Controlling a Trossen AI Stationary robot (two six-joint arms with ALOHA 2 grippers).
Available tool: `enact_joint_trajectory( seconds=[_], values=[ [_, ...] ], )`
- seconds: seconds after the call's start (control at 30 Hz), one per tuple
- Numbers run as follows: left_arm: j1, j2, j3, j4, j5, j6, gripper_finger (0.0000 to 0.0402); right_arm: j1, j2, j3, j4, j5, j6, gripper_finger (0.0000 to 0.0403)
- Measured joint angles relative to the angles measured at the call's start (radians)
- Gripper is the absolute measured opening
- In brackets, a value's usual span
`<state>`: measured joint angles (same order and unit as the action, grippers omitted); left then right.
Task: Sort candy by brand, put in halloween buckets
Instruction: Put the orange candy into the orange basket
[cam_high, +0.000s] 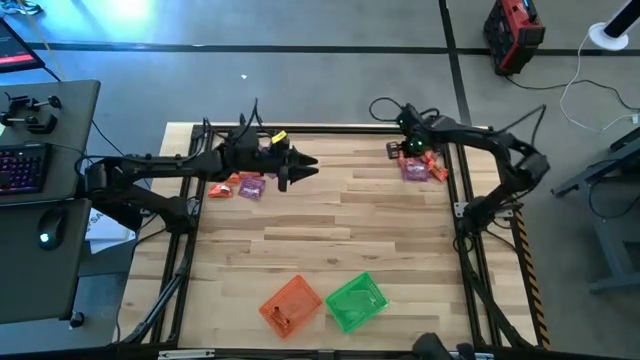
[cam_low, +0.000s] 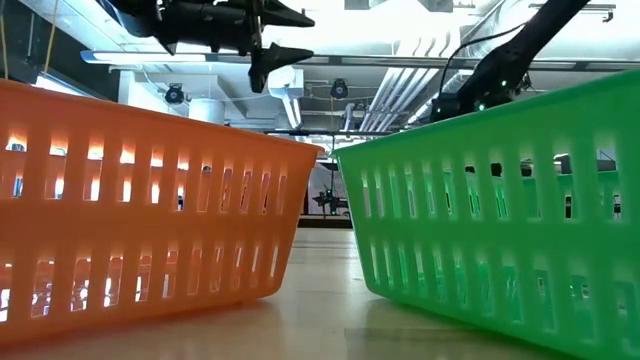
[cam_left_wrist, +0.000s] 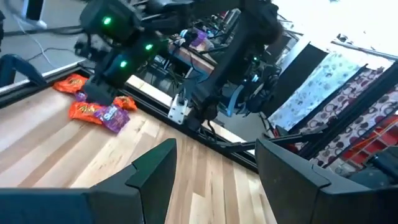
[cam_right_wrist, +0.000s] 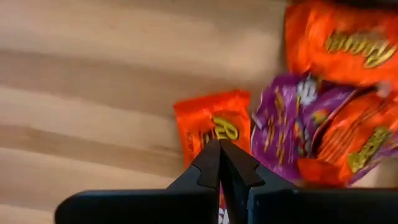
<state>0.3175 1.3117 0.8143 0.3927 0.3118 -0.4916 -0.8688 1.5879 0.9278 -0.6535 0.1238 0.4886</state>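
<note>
Right gripper (cam_right_wrist: 219, 163): fingers pressed together, nothing visibly between them, tips low over an orange-red packet (cam_right_wrist: 211, 129) at the edge of the right-hand candy pile (cam_high: 420, 166). A purple packet (cam_right_wrist: 292, 121) lies just beside it, overlapped by further orange-red ones.

Left gripper (cam_high: 305, 167): fingers half open and empty, raised above the table just beside the left-hand candy pile (cam_high: 240, 185), pointing toward the middle of the table. In the left wrist view its two dark fingers (cam_left_wrist: 152, 171) frame bare wood, with the right arm and its pile beyond.

Orange bucket (cam_high: 290, 305) and green bucket (cam_high: 356, 300) stand side by side at the near edge of the table (cam_high: 330, 225), well apart from both piles. The high view shows something small and orange in the orange bucket; whether it is candy cannot be told. The green bucket looks empty.

Risks, as judged:
- Closed fingers cannot pick; they must open before descending, or the tips will only push the packet along the wood.
- Packets overlap, so a grasp may lift two brands at once or drag the purple one.
- Flat shiny wrappers may slip during the long carry.
</note>
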Motion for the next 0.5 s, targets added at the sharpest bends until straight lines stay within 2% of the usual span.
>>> enact_joint_trajectory(
  seconds=[0.27,0.5],
  values=[
    [-0.004,0.000,0.000,-0.002,-0.003,0.005,0.0209,0.001,0.066,-0.019,0.036,0.019,-0.002,0.0000],
    [0.003,-0.013,0.000,0.010,-0.001,-0.005,0.0209,0.057,0.069,-0.020,0.139,-0.039,-0.017,0.0000]
  ],
)
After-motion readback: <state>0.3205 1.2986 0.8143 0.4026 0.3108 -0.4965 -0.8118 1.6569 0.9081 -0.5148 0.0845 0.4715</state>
